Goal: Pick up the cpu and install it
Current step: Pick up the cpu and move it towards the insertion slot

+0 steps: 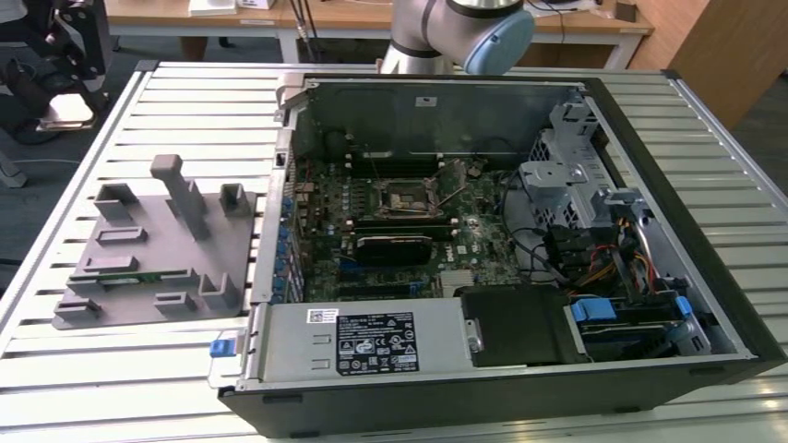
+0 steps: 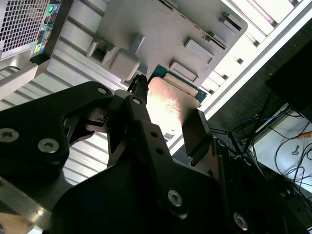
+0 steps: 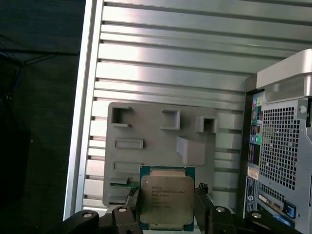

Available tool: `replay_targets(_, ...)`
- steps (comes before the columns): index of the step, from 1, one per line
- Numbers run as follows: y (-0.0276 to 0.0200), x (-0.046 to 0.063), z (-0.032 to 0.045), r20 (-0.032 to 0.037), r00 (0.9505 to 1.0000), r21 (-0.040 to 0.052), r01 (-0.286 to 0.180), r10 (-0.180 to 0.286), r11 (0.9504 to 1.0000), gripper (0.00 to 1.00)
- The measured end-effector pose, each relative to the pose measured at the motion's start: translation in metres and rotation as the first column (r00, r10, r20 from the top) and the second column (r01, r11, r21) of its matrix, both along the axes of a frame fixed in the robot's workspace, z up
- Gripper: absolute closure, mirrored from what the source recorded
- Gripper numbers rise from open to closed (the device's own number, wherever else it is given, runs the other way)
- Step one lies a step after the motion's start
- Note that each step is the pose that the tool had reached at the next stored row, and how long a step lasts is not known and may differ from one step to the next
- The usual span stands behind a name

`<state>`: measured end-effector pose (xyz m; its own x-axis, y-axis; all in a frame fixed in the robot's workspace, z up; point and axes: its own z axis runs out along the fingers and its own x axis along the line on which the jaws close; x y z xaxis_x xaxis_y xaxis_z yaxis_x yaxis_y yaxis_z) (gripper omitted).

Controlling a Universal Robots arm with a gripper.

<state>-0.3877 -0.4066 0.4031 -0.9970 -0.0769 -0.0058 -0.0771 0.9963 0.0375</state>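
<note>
The cpu [image 3: 167, 197] is a flat square chip with a silvery top plate and a green rim. My gripper [image 3: 168, 210] is shut on it, one dark finger [image 3: 132, 204] pressing each side edge. In the second wrist view the cpu [image 2: 168, 102] catches a warm glare between the same fingers [image 2: 196, 131] of the gripper [image 2: 168, 122]. It hangs well above the grey tray [image 3: 146, 129]. In the exterior view the black socket frame [image 1: 407, 196] with its metal lever sits open on the motherboard inside the case, and the arm [image 1: 459, 32] rises behind the case.
The grey tray [image 1: 148, 245] lies on the slatted metal table [image 1: 124, 369] at the exterior view's left, with raised holders and a green memory stick [image 1: 124, 273]. The open computer case [image 1: 493, 249] holds cables, a drive cage and a power supply [image 1: 357, 341]. The table's edge [image 3: 80, 122] runs beside the tray.
</note>
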Motion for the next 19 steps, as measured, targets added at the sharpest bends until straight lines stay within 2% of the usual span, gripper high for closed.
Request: replay_targets(19, 0.0002, 0.021, -0.0001, 0.0001, 1.0, -0.0006, 0.0, 0.0, 1.0, 0.47)
